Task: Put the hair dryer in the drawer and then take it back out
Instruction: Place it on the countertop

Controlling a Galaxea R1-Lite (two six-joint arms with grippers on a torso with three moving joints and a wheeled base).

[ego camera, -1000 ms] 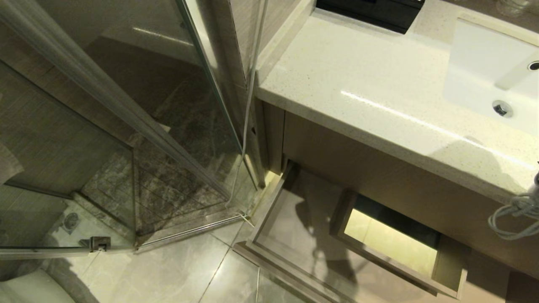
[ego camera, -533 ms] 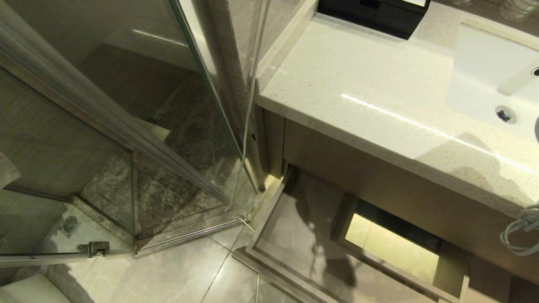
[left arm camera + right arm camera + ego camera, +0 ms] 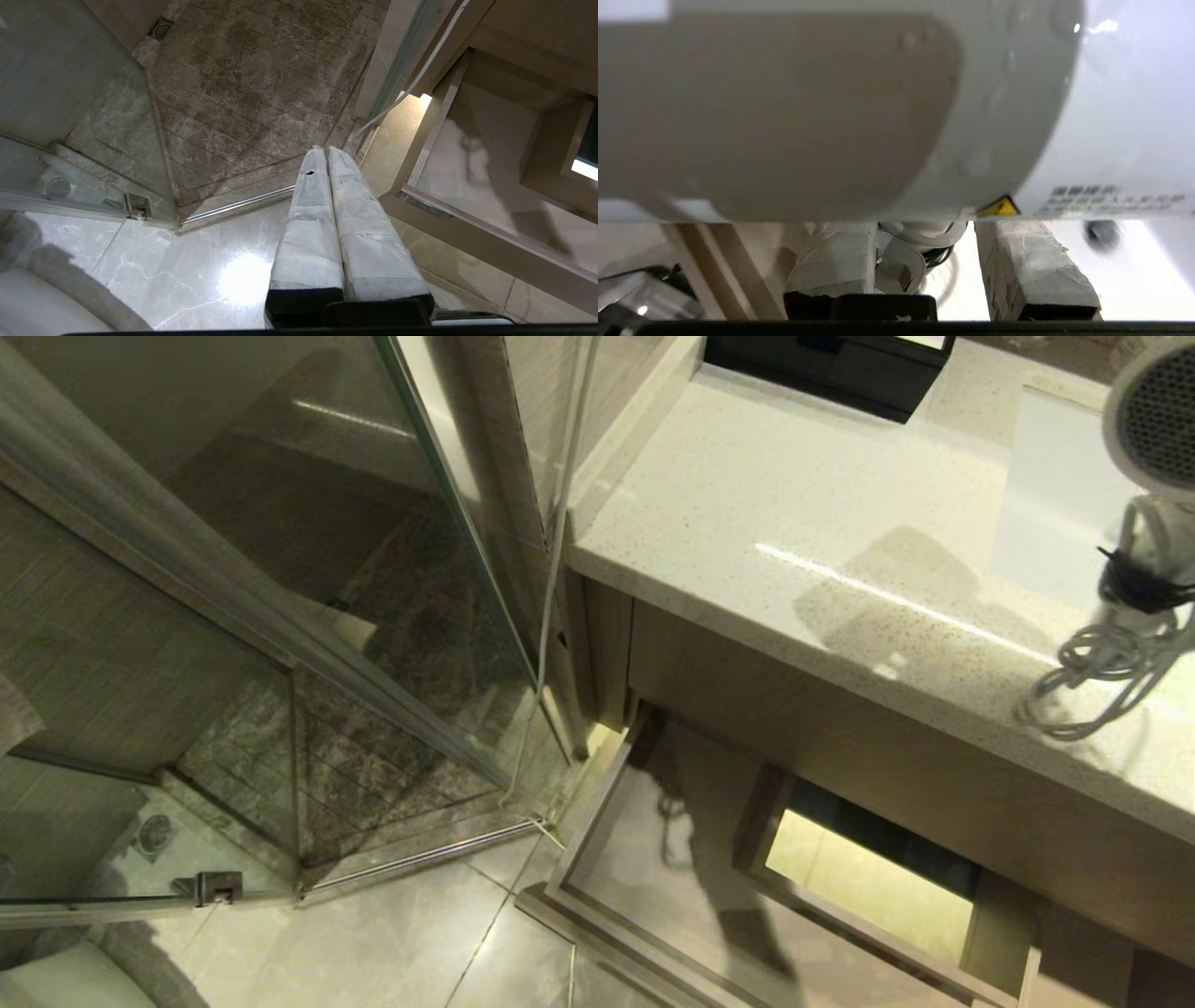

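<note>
Right fingers [image 3: 831,261]: I have them partly closed on the hair dryer [image 3: 1153,420], gripped so the cord hangs free.
Left gripper [image 3: 325,154]: pressed shut, empty, parked over the floor.
Hair dryer place: head view, 2 o'clock, above the counter [image 3: 794,523]; it is not in the drawer [image 3: 653,840].
Drawer: pulled open at 5 o'clock, I judge ready for it.
Count: one dryer, one drawer.
</note>
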